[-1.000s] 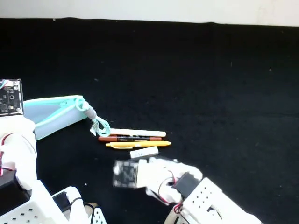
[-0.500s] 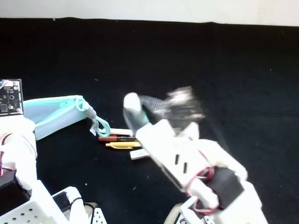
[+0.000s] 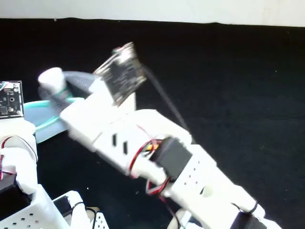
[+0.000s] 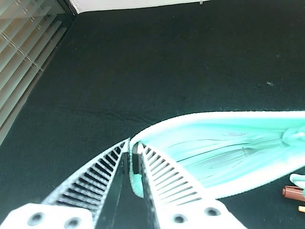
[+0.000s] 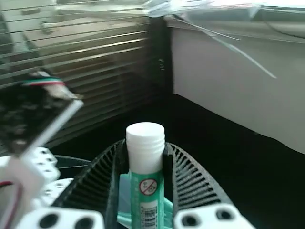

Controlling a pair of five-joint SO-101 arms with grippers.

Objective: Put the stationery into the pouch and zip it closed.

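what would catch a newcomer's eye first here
The right end effector gripping a white-capped glue stick, raised over the mint pouch. Next, that pouch lying open on the black table, its rim pinched by the left end effector.

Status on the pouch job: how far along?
Done: nothing visible inside the pouch, which the left pincer holds open by its rim. In hand: the right pincer is shut on the glue stick, raised near the pouch. Left: drop it in, add the brown, yellow and white pens and the eraser lying on the table beside the pouch, then zip.
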